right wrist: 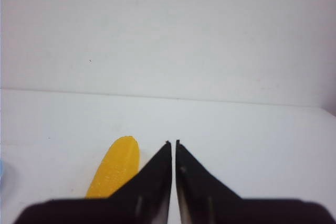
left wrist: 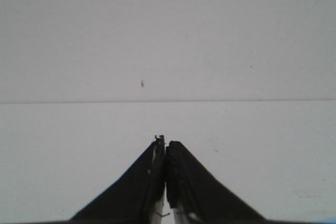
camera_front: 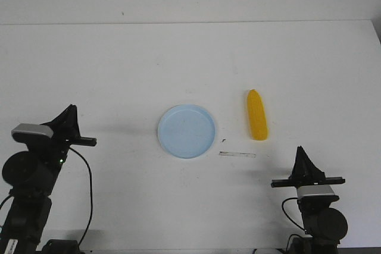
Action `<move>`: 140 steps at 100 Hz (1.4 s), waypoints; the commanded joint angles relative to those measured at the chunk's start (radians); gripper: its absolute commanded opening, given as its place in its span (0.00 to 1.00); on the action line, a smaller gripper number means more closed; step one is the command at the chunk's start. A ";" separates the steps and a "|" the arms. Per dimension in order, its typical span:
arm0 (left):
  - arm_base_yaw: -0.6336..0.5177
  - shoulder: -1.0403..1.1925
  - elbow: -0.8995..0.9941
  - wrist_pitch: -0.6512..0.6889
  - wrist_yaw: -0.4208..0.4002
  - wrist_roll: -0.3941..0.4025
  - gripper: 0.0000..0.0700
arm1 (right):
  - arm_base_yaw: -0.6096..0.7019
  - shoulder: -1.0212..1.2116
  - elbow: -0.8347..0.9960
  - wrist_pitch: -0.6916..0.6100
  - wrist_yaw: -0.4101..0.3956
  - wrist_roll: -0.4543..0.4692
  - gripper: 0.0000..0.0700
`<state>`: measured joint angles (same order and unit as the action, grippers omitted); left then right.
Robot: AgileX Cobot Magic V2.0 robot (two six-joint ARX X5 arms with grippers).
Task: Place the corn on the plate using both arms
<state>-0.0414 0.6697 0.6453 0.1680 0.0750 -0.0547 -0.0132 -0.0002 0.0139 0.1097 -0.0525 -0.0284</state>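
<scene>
Plate (camera_front: 187,131) bare, ahead-left of right gripper (camera_front: 300,149). Corn (camera_front: 257,115) on table just ahead of it, right of plate. Both grippers clenched, empty; left gripper (camera_front: 72,108) far off. Corn likely light, stiff, slick, prone to roll; grasp mid-length.

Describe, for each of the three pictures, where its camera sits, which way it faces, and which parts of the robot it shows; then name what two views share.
Front view: high behind the robot, looking forward over the white table at the plate and corn; both arms show, left gripper and right gripper.
Left wrist view: on the left arm, facing the far wall; only its closed left gripper shows.
Right wrist view: on the right arm, facing likewise; its closed right gripper shows.
Shared: the corn appears in the front and right wrist views.
</scene>
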 commanded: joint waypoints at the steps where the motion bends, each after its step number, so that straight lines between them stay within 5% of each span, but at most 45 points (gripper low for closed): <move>1: 0.018 -0.058 -0.026 0.012 -0.004 0.044 0.00 | 0.002 0.001 -0.001 0.010 0.000 0.009 0.02; 54: 0.088 -0.513 -0.343 -0.070 -0.004 0.043 0.00 | 0.002 0.001 -0.001 0.010 0.000 0.009 0.02; 79: 0.088 -0.528 -0.349 -0.201 -0.003 0.043 0.00 | 0.002 0.001 -0.001 0.010 0.000 0.009 0.02; 140: 0.088 -0.528 -0.348 -0.194 -0.023 0.043 0.00 | 0.002 0.001 -0.001 0.010 0.000 0.009 0.02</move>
<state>0.0448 0.1429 0.2943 -0.0425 0.0540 -0.0170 -0.0132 -0.0002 0.0139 0.1097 -0.0525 -0.0284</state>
